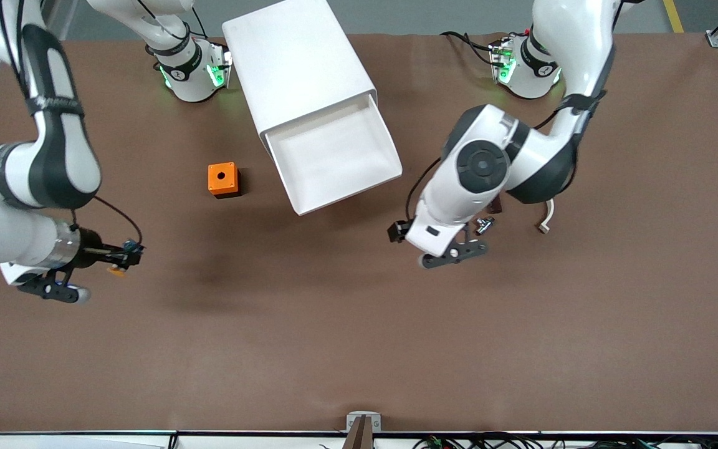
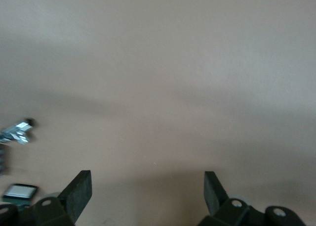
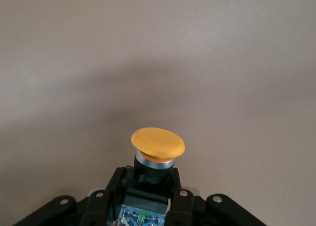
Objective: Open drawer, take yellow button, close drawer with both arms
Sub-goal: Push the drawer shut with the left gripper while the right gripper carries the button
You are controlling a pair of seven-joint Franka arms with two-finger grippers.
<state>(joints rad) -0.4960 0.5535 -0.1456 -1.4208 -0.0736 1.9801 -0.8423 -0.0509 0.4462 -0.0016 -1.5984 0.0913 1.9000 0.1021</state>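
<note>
The white cabinet (image 1: 296,62) lies on the table with its top drawer (image 1: 349,190) pulled out; the tray shows nothing inside. My right gripper (image 1: 123,254) hangs over the bare table at the right arm's end, shut on the button (image 1: 116,269). In the right wrist view the button's orange cap (image 3: 158,143) sticks out past the fingers, and my right gripper (image 3: 148,181) clamps its black body, with the blue rear part between the jaws. My left gripper (image 1: 459,236) is over the table beside the drawer, toward the left arm's end. It is open and empty in the left wrist view (image 2: 148,191).
An orange cube with a round hole (image 1: 222,179) stands beside the drawer, toward the right arm's end. A small metal part (image 1: 483,224) and a white piece (image 1: 546,221) lie near my left gripper. The left wrist view shows the metal part (image 2: 17,132) and a small black white-faced switch (image 2: 19,191).
</note>
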